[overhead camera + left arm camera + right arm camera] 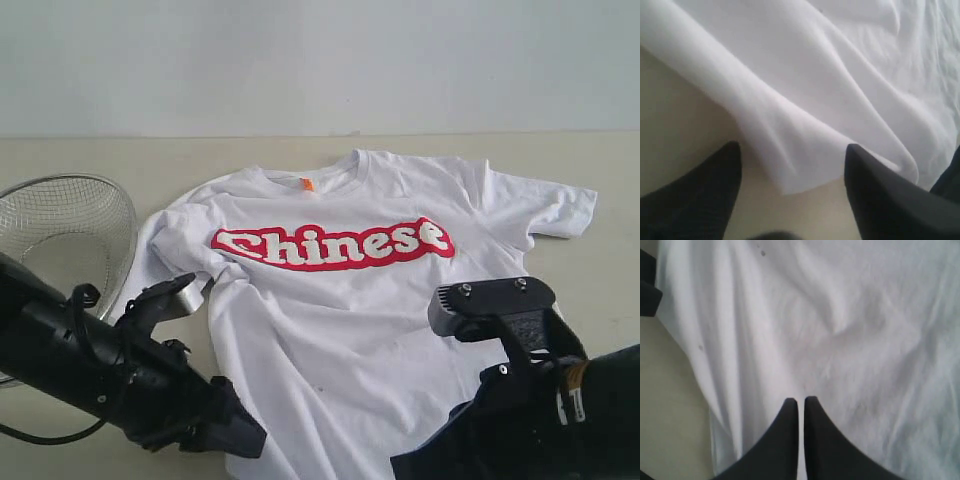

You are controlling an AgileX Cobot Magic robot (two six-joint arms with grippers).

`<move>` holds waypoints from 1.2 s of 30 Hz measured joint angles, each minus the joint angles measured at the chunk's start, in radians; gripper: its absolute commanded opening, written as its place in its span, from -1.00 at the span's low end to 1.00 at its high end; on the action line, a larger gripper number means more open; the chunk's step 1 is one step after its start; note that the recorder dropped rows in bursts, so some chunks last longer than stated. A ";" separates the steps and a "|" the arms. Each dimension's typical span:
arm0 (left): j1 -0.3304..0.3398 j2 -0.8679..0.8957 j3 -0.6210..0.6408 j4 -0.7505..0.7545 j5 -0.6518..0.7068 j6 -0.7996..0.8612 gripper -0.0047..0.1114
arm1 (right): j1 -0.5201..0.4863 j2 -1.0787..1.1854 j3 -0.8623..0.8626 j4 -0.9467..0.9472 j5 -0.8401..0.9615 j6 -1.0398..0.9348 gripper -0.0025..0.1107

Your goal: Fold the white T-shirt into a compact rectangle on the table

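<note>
The white T-shirt [340, 300] lies spread on the table [100, 160] with its red "Chinese" print facing up and the orange neck tag at the collar. In the left wrist view my left gripper [792, 147] is open. A corner of the shirt's edge [805, 170] lies loose on the table [675, 115] between its two dark fingers [715, 185], and neither finger grips it. My right gripper [801, 400] is shut over the wrinkled shirt cloth [850, 315], with nothing seen between its fingers. In the exterior view the left arm comes in from the left and the right arm from the bottom right.
A round wire-mesh basket [60, 225] stands at the left edge of the table, close to the left arm [90, 365]. The right arm [540, 400] covers the shirt's lower right part. Bare tabletop [665, 390] shows beside the shirt's edge in the right wrist view.
</note>
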 measured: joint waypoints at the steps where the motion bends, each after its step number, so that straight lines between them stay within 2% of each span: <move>1: 0.000 0.013 0.000 -0.014 0.004 0.016 0.07 | 0.000 0.000 0.000 0.000 0.000 0.000 -0.96; 5: 0.000 0.032 -0.002 -0.060 0.029 0.056 0.07 | 0.000 0.000 0.000 0.000 0.000 0.000 -0.96; 8: 0.002 0.054 -0.002 -0.096 0.067 0.089 -0.04 | 0.000 0.000 0.000 0.000 -0.002 0.000 -0.96; 14: 0.002 0.078 -0.002 -0.104 0.088 0.102 -0.79 | 0.000 0.000 0.000 0.000 -0.011 -0.006 -0.96; 15: 0.002 0.078 -0.002 -0.104 0.096 0.104 -0.84 | 0.000 0.000 0.000 0.000 -0.011 -0.008 -0.96; 27: 0.002 0.033 -0.006 -0.099 0.172 0.069 -0.84 | 0.000 0.000 0.000 0.000 -0.013 -0.018 -0.96; 36: 0.002 -0.095 -0.071 0.078 0.176 -0.139 -0.84 | 0.000 0.038 0.000 -0.005 -0.056 -0.019 -0.96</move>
